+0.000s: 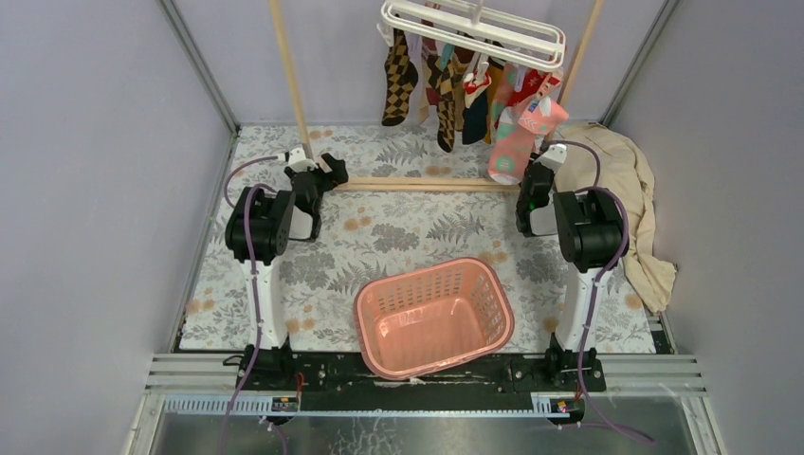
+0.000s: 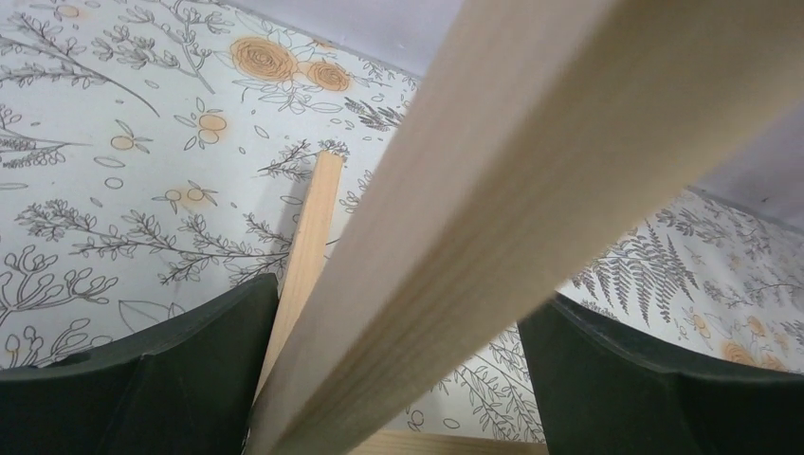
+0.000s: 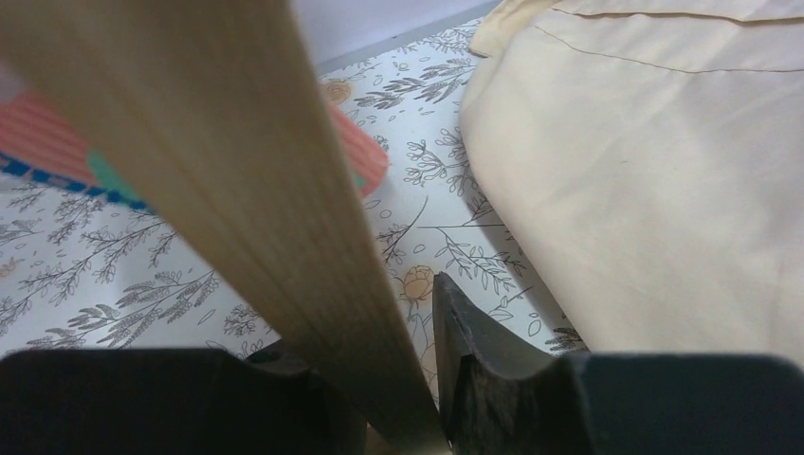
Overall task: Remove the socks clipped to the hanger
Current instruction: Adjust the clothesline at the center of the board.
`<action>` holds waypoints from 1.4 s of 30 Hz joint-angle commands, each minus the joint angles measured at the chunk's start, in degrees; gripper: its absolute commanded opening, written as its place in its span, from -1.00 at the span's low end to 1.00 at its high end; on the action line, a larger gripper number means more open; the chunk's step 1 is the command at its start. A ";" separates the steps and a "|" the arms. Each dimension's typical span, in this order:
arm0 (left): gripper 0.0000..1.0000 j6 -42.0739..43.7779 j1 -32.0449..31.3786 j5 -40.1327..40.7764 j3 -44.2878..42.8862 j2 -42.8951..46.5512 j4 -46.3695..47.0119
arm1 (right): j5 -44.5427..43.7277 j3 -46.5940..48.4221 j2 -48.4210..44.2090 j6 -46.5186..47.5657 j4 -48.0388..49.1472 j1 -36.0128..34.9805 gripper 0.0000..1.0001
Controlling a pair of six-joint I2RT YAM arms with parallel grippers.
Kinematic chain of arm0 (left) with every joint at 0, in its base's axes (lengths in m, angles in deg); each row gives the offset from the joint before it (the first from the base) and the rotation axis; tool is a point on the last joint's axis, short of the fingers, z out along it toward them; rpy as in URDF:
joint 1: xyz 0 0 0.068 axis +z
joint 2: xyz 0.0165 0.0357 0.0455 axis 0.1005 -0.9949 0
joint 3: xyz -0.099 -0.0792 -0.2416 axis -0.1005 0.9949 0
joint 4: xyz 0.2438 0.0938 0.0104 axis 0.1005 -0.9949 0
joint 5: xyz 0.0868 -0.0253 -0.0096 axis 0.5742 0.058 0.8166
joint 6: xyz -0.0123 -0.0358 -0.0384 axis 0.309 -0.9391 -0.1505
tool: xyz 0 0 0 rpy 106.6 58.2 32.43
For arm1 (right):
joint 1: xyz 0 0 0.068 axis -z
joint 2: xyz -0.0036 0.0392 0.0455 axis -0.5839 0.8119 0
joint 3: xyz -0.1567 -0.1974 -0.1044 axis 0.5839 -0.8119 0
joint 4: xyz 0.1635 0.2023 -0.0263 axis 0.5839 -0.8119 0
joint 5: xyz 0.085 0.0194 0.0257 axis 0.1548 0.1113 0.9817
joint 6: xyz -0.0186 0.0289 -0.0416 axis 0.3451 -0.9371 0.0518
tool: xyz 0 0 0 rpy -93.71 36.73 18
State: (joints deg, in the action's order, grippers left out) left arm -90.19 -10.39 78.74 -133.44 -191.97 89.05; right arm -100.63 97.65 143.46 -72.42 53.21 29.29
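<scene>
My right hand (image 3: 365,327) clamps the right post (image 3: 237,171); left hand (image 2: 398,303) gapes around the left post (image 2: 531,142). Only overhead shows the socks (image 1: 400,81).

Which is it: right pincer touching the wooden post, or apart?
Touching. Right wrist view shows the right pincer clamped against the wooden post, no gap either side.
</scene>
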 commanded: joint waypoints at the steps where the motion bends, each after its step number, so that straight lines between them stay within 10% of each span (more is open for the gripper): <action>1: 0.97 -9.86 -4.07 -17.85 0.64 1.66 10.51 | 19.12 3.36 -0.21 -9.51 2.97 -6.09 -0.33; 10: 0.97 -15.86 0.48 -26.20 -1.47 1.59 0.80 | 19.53 3.32 -0.54 -9.59 2.10 -6.04 -0.07; 17: 0.98 -30.67 5.15 -40.52 0.48 -6.90 27.05 | 19.56 3.66 -0.47 -9.71 1.49 -6.02 -0.02; 42: 0.97 -26.08 6.76 -31.77 15.22 4.83 27.39 | 16.06 -7.20 -13.50 -13.20 -6.39 -6.04 0.99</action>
State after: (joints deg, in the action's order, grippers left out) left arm -111.26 0.30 57.43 -117.57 -189.26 107.34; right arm -91.45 91.37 133.71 -84.47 46.11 28.11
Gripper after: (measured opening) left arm 0.993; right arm 0.994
